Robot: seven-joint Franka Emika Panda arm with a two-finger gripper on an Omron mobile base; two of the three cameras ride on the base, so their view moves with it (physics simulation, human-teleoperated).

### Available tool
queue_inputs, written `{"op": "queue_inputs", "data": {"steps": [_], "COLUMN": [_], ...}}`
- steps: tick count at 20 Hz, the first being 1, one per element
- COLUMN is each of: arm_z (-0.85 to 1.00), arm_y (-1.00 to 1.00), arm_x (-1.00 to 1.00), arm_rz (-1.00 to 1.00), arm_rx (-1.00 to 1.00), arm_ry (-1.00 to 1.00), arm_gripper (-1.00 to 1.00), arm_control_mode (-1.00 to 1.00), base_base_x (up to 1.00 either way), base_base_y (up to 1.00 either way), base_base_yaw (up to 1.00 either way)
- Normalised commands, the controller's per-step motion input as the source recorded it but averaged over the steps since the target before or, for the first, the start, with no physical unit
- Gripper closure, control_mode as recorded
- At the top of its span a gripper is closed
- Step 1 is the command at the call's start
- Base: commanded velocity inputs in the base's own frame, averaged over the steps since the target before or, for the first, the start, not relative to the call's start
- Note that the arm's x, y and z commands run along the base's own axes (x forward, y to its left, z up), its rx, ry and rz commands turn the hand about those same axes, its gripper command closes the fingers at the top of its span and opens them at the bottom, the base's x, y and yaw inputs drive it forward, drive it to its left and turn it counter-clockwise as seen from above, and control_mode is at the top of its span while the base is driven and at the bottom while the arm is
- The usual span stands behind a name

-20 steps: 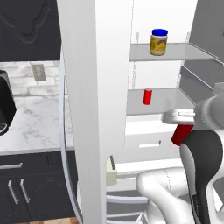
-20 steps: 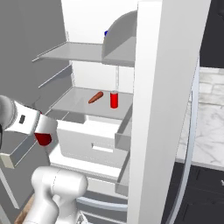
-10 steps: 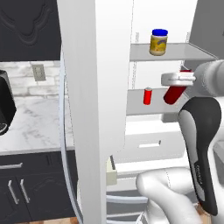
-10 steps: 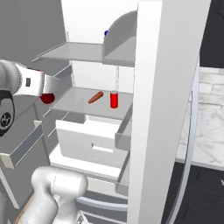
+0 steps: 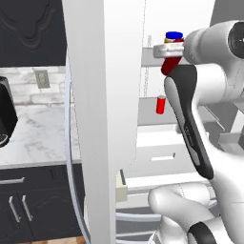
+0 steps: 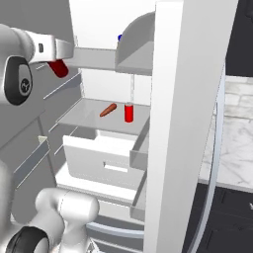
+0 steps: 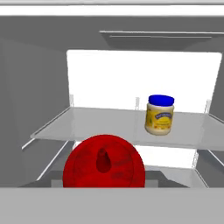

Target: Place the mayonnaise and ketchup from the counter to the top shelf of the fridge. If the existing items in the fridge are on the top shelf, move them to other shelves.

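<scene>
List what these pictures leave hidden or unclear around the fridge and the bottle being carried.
- Gripper fingertips: in the hand view the ketchup covers them.
- Mayonnaise: in the left base view the arm hides all but its blue cap; in the right base view a door bin leaves a blue speck.
- Ketchup label: too small in both base views.
- Orange-red oval item: what it is, too small; the red can beside it shows no label.

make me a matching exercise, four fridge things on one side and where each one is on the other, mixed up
Things:
1. mayonnaise
2. ketchup
3. red can
4. orange-red oval item

Places:
A. lying on the lower shelf, left of the can in the right base view
B. held in the gripper, in front of the fridge
C. standing on the top shelf
D. upright on the lower shelf

Pairs: 1-C, 2-B, 3-D, 4-A
</scene>
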Motion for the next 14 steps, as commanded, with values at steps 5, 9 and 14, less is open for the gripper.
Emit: {"op": "queue_inputs", "data": {"steps": [5, 9, 14], "arm_z": [0.04, 0.0, 0.0], "arm_y": [0.0, 0.0, 0.0], "arm_x": [0.63, 0.61, 0.56], "arm_rz": [0.01, 0.0, 0.0], "arm_rx": [-0.04, -0.01, 0.0], "arm_ry": [0.0, 0.02, 0.01], "arm_gripper": [1.0, 1.0, 1.0], "arm_control_mode": [-1.0, -1.0, -1.0], "base_base_x": [0.0, 0.0, 0.0], "base_base_y": [0.0, 0.0, 0.0], "base_base_yaw": [0.0, 0.0, 0.0]}}
